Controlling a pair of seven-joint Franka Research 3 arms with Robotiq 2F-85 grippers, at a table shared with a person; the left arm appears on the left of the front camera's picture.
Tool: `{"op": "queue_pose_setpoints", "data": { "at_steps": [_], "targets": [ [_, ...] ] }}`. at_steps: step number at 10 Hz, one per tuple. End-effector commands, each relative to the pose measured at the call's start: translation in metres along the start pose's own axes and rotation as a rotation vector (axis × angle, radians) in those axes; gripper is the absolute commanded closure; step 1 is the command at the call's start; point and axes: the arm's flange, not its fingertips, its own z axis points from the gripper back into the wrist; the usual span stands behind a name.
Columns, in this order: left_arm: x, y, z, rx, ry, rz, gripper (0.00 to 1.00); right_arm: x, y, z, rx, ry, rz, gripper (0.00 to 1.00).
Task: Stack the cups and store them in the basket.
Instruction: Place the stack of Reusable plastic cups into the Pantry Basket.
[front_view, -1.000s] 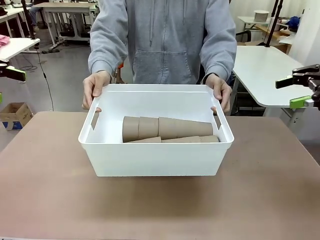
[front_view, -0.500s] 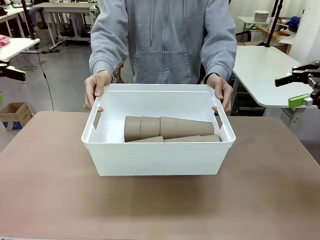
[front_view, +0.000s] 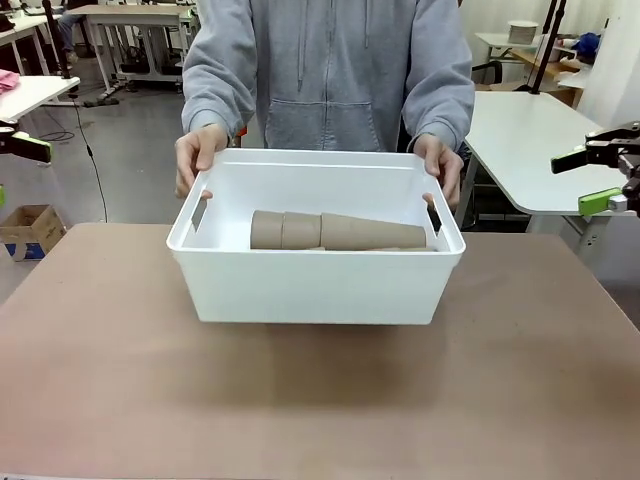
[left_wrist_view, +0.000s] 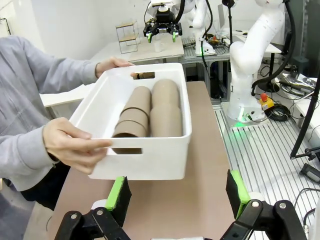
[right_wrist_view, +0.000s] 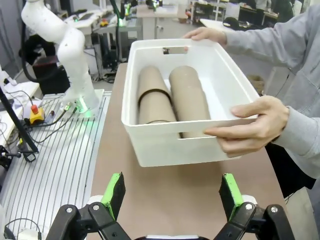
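Lifted just clear of the surface (front_view: 320, 400): the basket (front_view: 315, 285), gripped at both short ends by a person's hands (front_view: 198, 155), likely for carrying off. Inside, lying sideways in two nested stacks: the cups (front_view: 335, 231). Held back at either side, fingers spread and empty: left gripper (left_wrist_view: 175, 192), right gripper (right_wrist_view: 170, 192).
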Motion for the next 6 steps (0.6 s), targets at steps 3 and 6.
{"op": "queue_pose_setpoints", "data": {
  "at_steps": [3,6],
  "targets": [
    [0.0024,-0.0005,0.0000,-0.001,-0.013,0.006,0.00,0.0062,-0.0003,0.0007,-0.003,-0.022,-0.022,0.00],
    [0.0024,-0.0005,0.0000,-0.001,-0.013,0.006,0.00,0.0062,-0.0003,0.0007,-0.003,-0.022,-0.022,0.00]
  ]
}}
